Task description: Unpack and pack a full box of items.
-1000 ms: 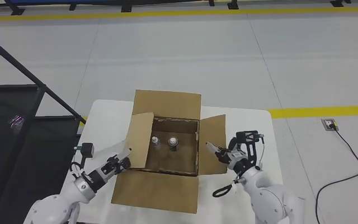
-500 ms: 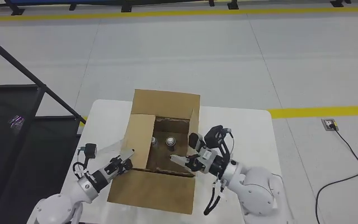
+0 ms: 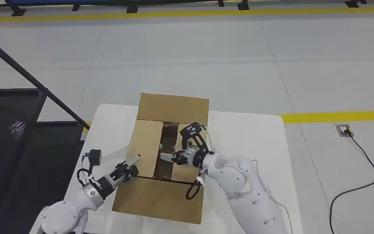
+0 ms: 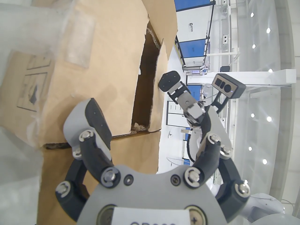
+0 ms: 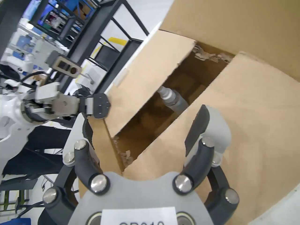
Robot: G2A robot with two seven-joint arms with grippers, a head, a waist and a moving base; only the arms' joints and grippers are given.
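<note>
A brown cardboard box (image 3: pixel 173 108) stands on the white table (image 3: pixel 251 131). Its left flap (image 3: pixel 146 146) and right flap (image 3: pixel 186 169) are folded in over the opening, leaving a narrow dark gap. Through that gap a grey bottle (image 5: pixel 172 99) stands inside the box (image 5: pixel 246 90). My right gripper (image 3: pixel 169 157) is open above the right flap, its fingertips at the gap (image 5: pixel 143 127). My left gripper (image 3: pixel 128 171) is open beside the box's left front corner (image 4: pixel 154 127), with nothing between its fingers. Its dark pad (image 5: pixel 100 106) shows across the box.
The rear flap stands open at the far side and the front flap (image 3: pixel 158 202) is folded out at the near side. Clear plastic film (image 4: pixel 21 31) lies beside the box on the left. A black frame (image 3: pixel 23 76) stands left of the table.
My right arm has swung left across the box, pushing the right flap down over the opening. The left flap has folded further in. The left gripper has barely moved.
</note>
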